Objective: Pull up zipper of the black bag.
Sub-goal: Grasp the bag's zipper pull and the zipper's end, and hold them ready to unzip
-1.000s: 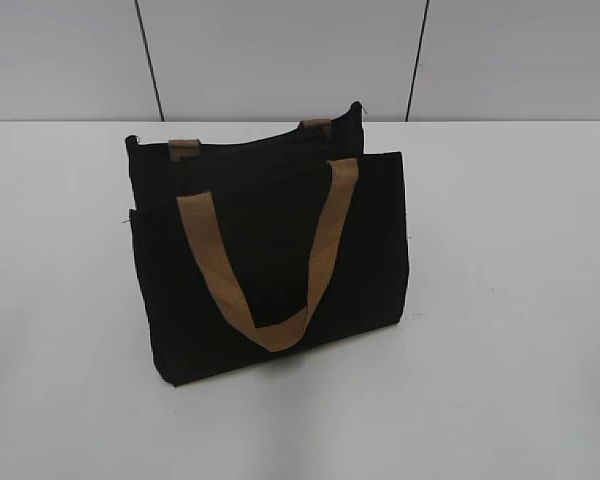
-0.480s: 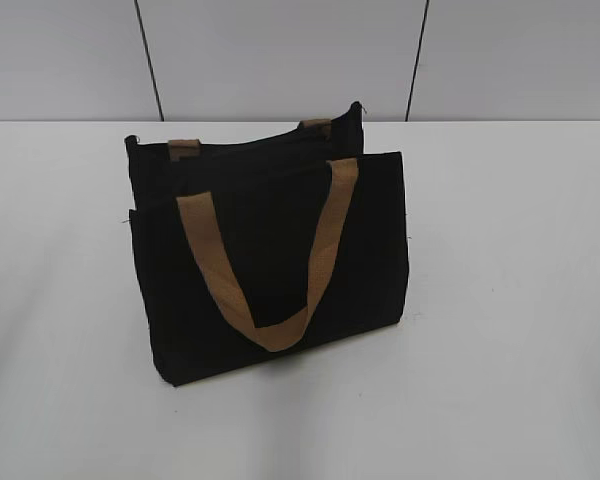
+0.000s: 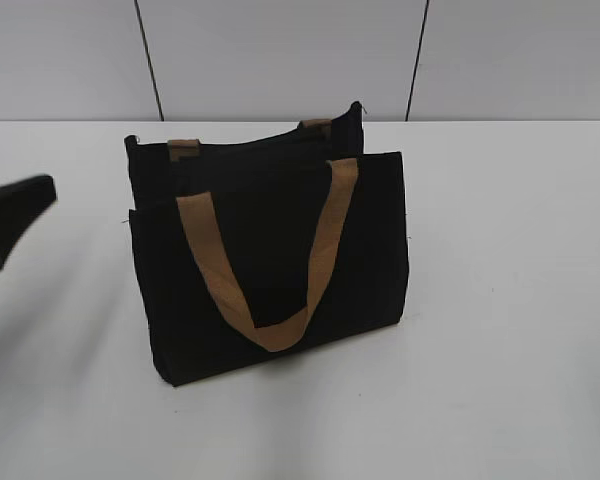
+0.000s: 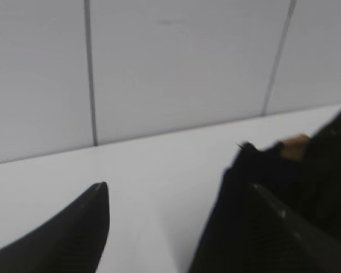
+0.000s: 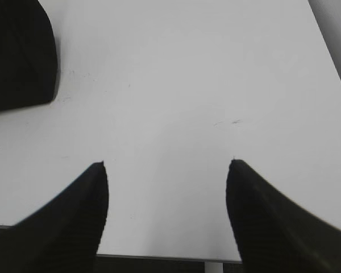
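Note:
The black bag [image 3: 270, 270] stands upright mid-table, with a tan loop handle [image 3: 270, 300] hanging down its front and two tan strap tabs on its top edge. I cannot make out the zipper pull in any view. My left gripper [image 3: 22, 174] is at the left edge of the exterior view, left of the bag and apart from it. In the left wrist view it [image 4: 179, 190] is open, with the bag's top corner [image 4: 329, 170] behind its right finger. My right gripper [image 5: 167, 170] is open and empty over bare table, and the bag's corner [image 5: 17, 57] lies at the upper left.
The white table [image 3: 500, 300] runs to a grey panelled wall [image 3: 280, 50] behind the bag. The table's near edge [image 5: 159, 257] shows just below my right gripper's fingers.
My left gripper has come into the exterior view at the left edge, where it did not show before. The bag has not moved.

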Action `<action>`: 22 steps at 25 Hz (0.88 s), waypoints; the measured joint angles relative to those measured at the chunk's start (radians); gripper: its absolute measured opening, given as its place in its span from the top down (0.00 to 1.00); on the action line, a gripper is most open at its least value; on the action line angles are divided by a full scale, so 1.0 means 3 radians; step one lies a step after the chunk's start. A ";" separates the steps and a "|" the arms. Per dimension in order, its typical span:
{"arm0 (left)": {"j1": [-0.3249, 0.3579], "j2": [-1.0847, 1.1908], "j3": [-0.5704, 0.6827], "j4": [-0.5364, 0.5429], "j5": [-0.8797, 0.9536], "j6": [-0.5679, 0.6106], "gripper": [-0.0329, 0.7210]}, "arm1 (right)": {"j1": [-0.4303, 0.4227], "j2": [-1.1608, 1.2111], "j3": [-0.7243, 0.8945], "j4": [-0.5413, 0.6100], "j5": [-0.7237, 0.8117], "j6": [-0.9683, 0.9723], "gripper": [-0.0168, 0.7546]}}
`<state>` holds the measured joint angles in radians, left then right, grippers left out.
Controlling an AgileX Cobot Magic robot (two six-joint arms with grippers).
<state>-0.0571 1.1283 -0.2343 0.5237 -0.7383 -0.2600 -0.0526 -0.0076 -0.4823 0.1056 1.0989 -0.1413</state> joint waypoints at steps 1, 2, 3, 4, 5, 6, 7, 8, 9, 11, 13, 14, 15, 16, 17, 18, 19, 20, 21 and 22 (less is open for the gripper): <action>0.0001 0.0159 0.0000 0.0209 -0.0084 -0.0046 0.23 | 0.0000 0.0000 0.0000 0.0000 0.0000 0.0000 0.32; 0.0001 0.0281 0.0000 0.0356 -0.0131 -0.0070 0.23 | 0.0000 0.0000 0.0000 0.0000 0.0000 0.0000 0.32; 0.0001 0.0414 0.0000 0.0441 -0.0167 -0.0081 0.23 | 0.0000 0.0000 0.0000 0.0000 0.0000 0.0000 0.32; 0.0001 0.0533 0.0000 0.0478 -0.0193 -0.0076 0.23 | 0.0000 0.0000 0.0000 0.0000 0.0000 0.0000 0.32; 0.0004 0.0644 0.0000 0.0517 -0.0219 -0.0052 0.23 | 0.0000 0.0000 0.0000 0.0000 0.0000 0.0000 0.32; 0.0008 0.0731 0.0000 0.0557 -0.0245 -0.0014 0.23 | 0.0000 0.0000 0.0000 0.0000 0.0000 0.0000 0.32; 0.0014 0.0834 0.0000 0.0592 -0.0289 0.0012 0.23 | 0.0000 0.0000 0.0000 0.0000 0.0000 0.0000 0.32; 0.0014 0.0940 0.0000 0.0642 -0.0340 0.0031 0.23 | 0.0000 0.0000 0.0000 0.0000 0.0000 0.0000 0.32; 0.0014 0.1030 0.0000 0.0709 -0.0390 0.0039 0.23 | 0.0000 0.0000 0.0000 0.0000 0.0000 0.0000 0.32; 0.0014 0.1260 0.0000 0.0865 -0.0508 0.0049 0.23 | 0.0000 0.0000 0.0000 0.0000 0.0000 0.0000 0.32; 0.0014 0.1472 0.0000 0.1003 -0.0595 0.0049 0.23 | 0.0000 0.0000 0.0000 0.0000 0.0000 0.0000 0.32; 0.0014 0.1583 0.0000 0.1052 -0.0663 0.0052 0.23 | 0.0000 0.0000 0.0000 0.0000 0.0000 0.0000 0.32; 0.0014 0.1682 -0.0018 0.1113 -0.0748 0.0052 0.23 | 0.0000 0.0000 0.0000 0.0000 0.0000 0.0000 0.32; 0.0014 0.1755 -0.0046 0.1167 -0.0823 0.0052 0.23 | 0.0000 0.0000 0.0000 0.0000 0.0000 0.0000 0.32; 0.0014 0.1828 -0.0079 0.1234 -0.0880 0.0052 0.23 | 0.0000 0.0000 0.0000 0.0000 0.0000 0.0000 0.32; 0.0014 0.1886 -0.0126 0.1282 -0.0901 0.0052 0.23 | 0.0000 0.0000 0.0000 0.0000 0.0000 0.0000 0.32; 0.0014 0.1937 -0.0175 0.1344 -0.0901 0.0052 0.23 | 0.0000 0.0000 0.0000 0.0000 0.0000 0.0000 0.32; 0.0014 0.1978 -0.0219 0.1394 -0.0897 0.0052 0.23 | 0.0000 0.0000 0.0000 0.0000 0.0000 0.0000 0.32; 0.0014 0.2029 -0.0269 0.1423 -0.0897 0.0052 0.23 | 0.0000 0.0000 0.0000 0.0000 0.0000 0.0000 0.32; 0.0014 0.2083 -0.0320 0.1455 -0.0897 0.0052 0.24 | 0.0000 0.0000 0.0000 0.0000 0.0000 0.0000 0.32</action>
<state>-0.0529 1.7532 -0.3302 0.9602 -1.0076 -0.2443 -0.0526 -0.0076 -0.4823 0.1056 1.0989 -0.1413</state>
